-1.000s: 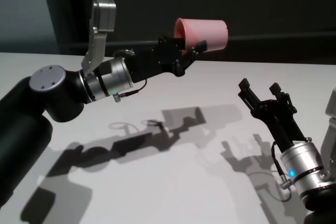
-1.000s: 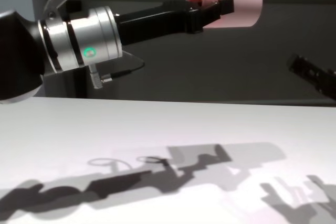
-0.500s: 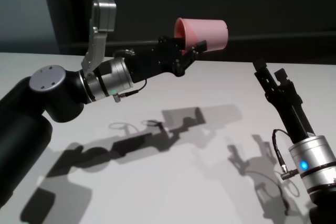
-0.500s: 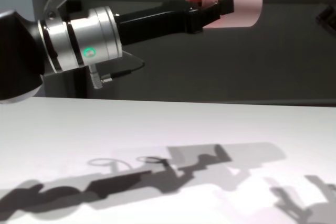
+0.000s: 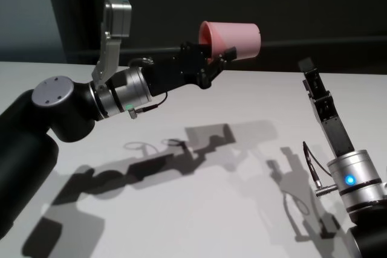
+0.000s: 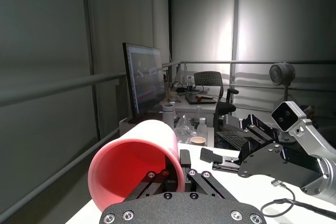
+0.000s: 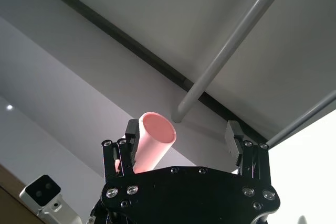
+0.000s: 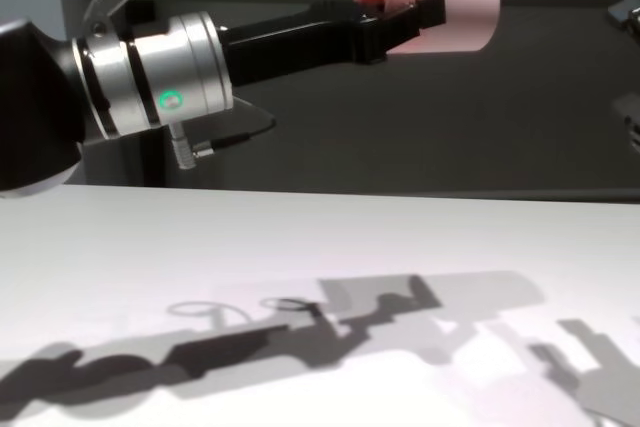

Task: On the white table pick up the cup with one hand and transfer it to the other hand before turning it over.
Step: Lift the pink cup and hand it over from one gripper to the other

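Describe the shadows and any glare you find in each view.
Head view: hard-edged shadows of both arms and the cup fall on the white table. Chest view: the same crisp shadows lie below the left gripper. Left wrist view: bright glare on the far panels. Right wrist view: the table's corner is washed out white.

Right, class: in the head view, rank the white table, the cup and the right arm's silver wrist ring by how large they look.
1. the white table, by far the largest.
2. the cup, held sideways in the left gripper.
3. the silver wrist ring; it looks similar to the cup and sits nearer the camera, so this ranking is unsure.
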Controlling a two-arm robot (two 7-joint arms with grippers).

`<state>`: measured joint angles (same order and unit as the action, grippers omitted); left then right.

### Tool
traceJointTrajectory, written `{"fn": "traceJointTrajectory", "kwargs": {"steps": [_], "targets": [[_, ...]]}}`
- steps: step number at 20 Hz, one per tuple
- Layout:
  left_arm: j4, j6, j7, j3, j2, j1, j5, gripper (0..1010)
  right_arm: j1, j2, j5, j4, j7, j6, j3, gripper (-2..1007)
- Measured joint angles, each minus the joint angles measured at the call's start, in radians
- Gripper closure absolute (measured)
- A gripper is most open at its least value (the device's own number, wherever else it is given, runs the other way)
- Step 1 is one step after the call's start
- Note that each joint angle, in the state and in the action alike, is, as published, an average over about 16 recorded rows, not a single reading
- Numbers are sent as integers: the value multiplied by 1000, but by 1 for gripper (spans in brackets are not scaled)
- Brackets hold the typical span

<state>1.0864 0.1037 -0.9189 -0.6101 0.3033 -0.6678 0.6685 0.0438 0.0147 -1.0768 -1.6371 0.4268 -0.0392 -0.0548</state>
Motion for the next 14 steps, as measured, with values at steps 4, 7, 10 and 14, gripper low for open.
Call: {"fn": "traceJointTrajectory", "kwargs": {"steps": [4,7,10,14], "targets": [[0,0,0,0,0,0,0,961,-34,-7,-75,48,38,-32,-1,1],[0,0,0,0,0,0,0,961,-58,-10,-107,79,59,-45,-8,1],[0,0,0,0,0,0,0,961,-81,-13,-133,107,78,-55,-18,1],[0,0,0,0,0,0,0,961,-111,-18,-168,142,105,-69,-29,1]]}}
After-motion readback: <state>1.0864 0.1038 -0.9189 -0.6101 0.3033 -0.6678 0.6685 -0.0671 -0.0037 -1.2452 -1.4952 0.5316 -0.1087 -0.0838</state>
